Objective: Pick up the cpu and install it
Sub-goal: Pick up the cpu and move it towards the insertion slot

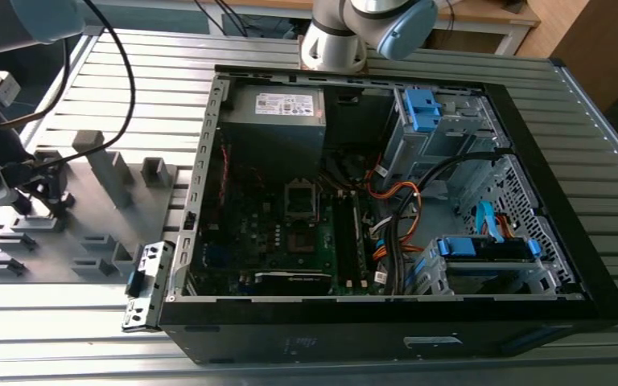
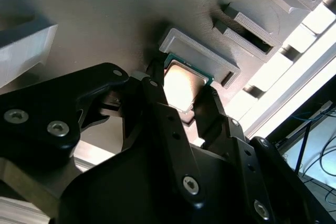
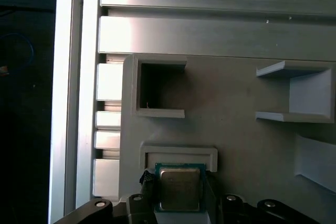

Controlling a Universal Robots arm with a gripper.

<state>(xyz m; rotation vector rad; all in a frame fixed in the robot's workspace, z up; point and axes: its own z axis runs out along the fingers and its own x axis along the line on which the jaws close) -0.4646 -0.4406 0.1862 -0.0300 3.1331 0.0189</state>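
The cpu (image 2: 181,85), a small square chip with a pale silvery top and a green rim, sits between my two black fingers (image 2: 155,98) at a low grey holder (image 2: 202,53) on the grey fixture plate. Both fingers press against its opposite edges, so my gripper (image 2: 181,98) is shut on it. In the first wrist view the cpu (image 3: 178,188) lies just below the holder's rim (image 3: 178,153), with my gripper (image 3: 179,195) around it. In the exterior view my gripper (image 1: 43,207) hangs low over the fixture plate (image 1: 126,209) at that view's left. The open black computer case (image 1: 395,201) holds the motherboard's socket (image 1: 300,201).
Tall grey blocks (image 1: 105,165) and several low grey holders (image 1: 94,241) stand on the fixture plate around the gripper. A black cable (image 1: 116,72) runs from the arm over the slatted metal table (image 1: 610,161). Inside the case are orange cables (image 1: 401,197), blue drive brackets (image 1: 486,245) and a power supply (image 1: 277,112).
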